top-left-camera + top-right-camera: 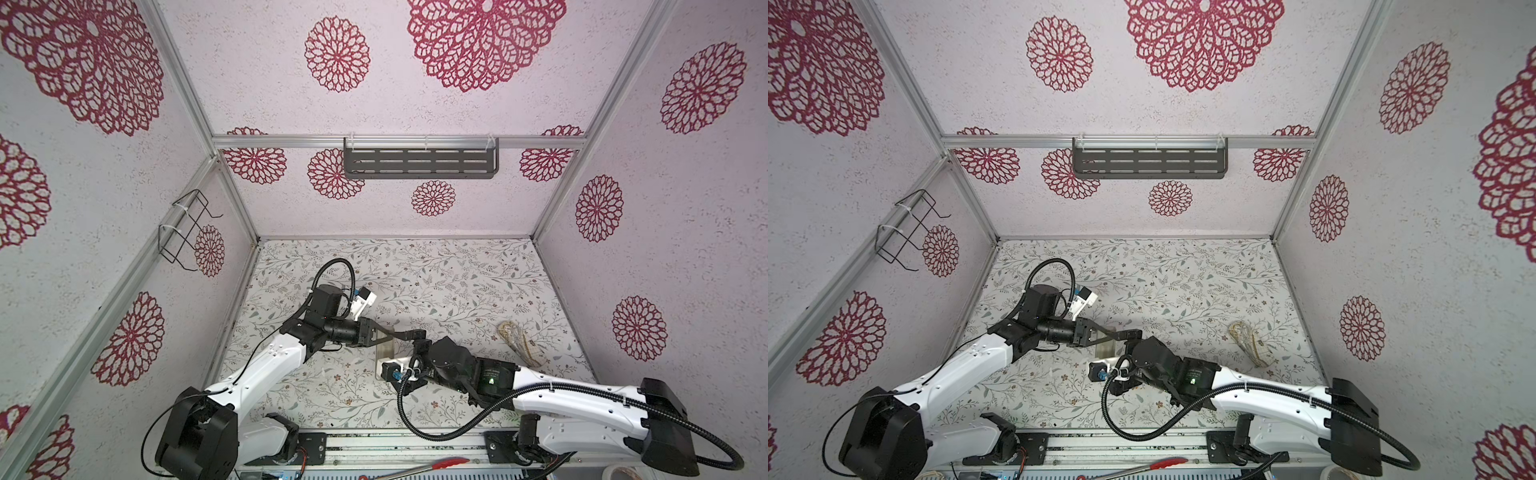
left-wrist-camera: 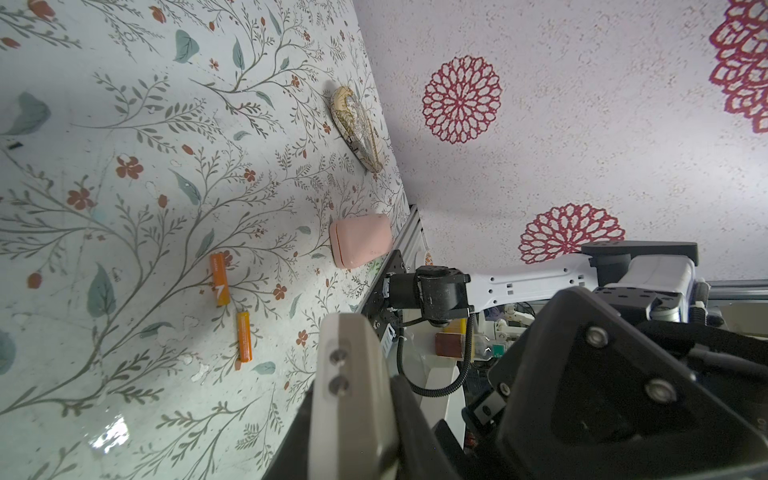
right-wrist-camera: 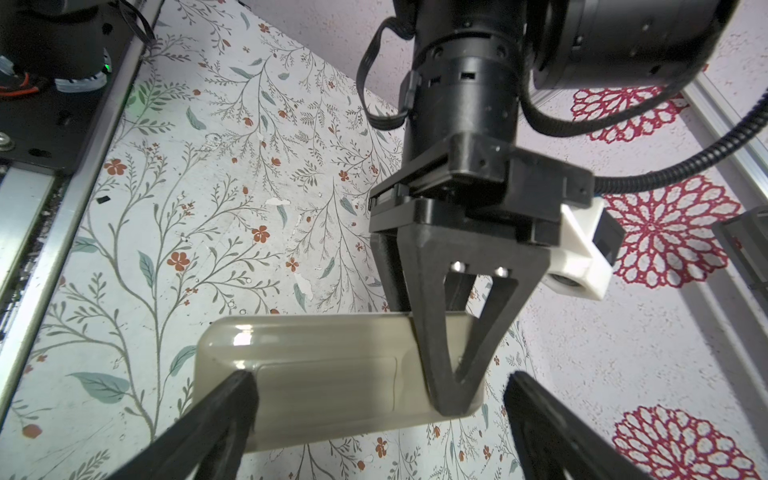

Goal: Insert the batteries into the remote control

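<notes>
My left gripper (image 1: 390, 333) (image 1: 1108, 331) is shut on one end of the remote control (image 1: 384, 352) (image 1: 1105, 348) and holds it above the table. In the right wrist view the remote control (image 3: 332, 374) shows its plain greyish-beige back with the outline of a cover. My right gripper (image 3: 380, 376) stands open, one finger at the remote's free end and the other beyond the held end. In the left wrist view the remote (image 2: 353, 395) sits edge-on in the left gripper (image 2: 353, 440). Two orange batteries (image 2: 219, 280) (image 2: 244, 336) lie on the table; both top views hide them.
A pink rounded pad (image 2: 360, 246) lies near the table's front rail. A patterned oblong case (image 1: 519, 343) (image 1: 1250, 344) lies at the right of the table. A grey shelf (image 1: 419, 164) hangs on the back wall and a wire basket (image 1: 187, 232) on the left wall.
</notes>
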You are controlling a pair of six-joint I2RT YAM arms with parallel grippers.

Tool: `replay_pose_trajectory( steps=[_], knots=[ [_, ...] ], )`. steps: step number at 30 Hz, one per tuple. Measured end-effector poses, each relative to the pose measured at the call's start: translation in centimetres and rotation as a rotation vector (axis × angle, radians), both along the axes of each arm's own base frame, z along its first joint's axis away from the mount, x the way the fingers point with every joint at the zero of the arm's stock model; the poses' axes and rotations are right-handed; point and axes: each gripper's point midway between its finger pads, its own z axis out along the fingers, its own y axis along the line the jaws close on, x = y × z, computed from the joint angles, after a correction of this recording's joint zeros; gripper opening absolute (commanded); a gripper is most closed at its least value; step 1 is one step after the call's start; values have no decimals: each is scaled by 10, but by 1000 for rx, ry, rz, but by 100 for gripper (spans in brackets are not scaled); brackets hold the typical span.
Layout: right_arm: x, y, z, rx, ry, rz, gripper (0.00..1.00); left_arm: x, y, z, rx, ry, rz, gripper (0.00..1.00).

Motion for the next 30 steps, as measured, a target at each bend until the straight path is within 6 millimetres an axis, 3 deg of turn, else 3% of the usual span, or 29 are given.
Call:
replay_pose_trajectory(
  steps=[30],
  knots=[
    [-3,2,-7,-30,29,14,97,0,1,-3,15,9,8,0]
  ],
)
